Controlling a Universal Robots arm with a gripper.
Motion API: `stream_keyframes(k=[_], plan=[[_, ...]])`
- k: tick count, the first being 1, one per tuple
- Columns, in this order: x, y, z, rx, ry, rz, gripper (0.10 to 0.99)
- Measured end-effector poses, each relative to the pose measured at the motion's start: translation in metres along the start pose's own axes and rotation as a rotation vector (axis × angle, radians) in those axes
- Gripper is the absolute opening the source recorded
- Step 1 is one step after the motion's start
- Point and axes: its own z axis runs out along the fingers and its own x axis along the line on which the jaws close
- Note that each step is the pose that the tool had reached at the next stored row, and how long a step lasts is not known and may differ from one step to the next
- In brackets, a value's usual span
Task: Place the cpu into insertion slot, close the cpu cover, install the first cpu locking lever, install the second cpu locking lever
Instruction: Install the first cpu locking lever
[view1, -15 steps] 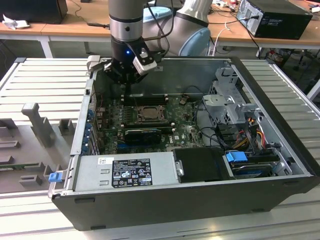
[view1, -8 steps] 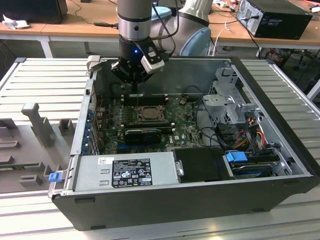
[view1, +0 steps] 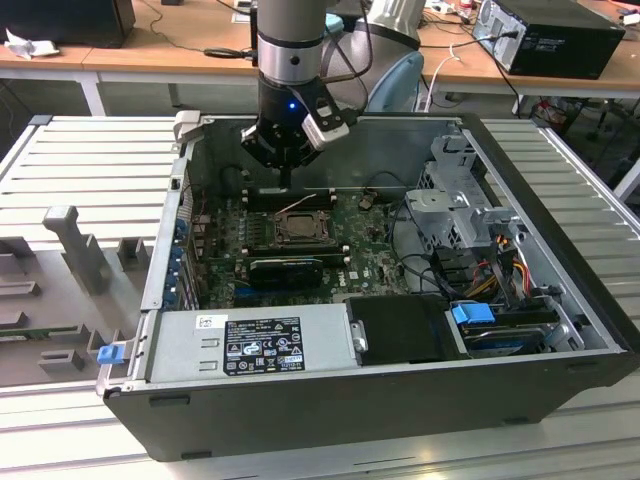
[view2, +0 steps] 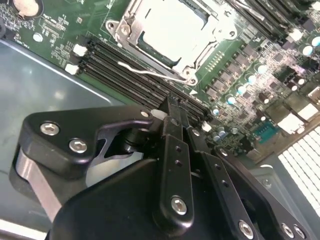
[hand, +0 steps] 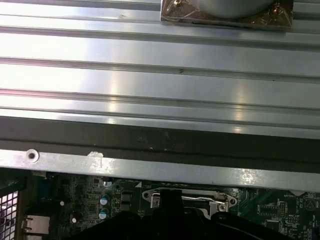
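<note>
Open computer case, hand above memory slots

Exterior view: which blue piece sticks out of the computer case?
The blue tab at the corner of the case, on the exterior view's left, pokes outside. The other blue piece sits down inside the case, towards the exterior view's right.

The cpu cover is half hidden behind the end effector.
</note>
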Motion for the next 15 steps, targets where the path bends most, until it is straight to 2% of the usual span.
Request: stream_keyframes(k=[3,5,9,12,15], plan=[[-0.0047,-0.0006,0.0038,0.000,-0.0010,0.000,0.106],[-0.0119,-0.0013,0.0082,0.000,-0.0011,0.000,0.106],[-0.0131,-0.0016,0.0125,0.001,-0.0087,0.000,0.106],[-0.0156,-0.0019,0.0152,-0.009,-0.0112,0.007,0.106],[-0.0166,-0.0022,0.0211,-0.009,-0.0117,0.010,0.106]])
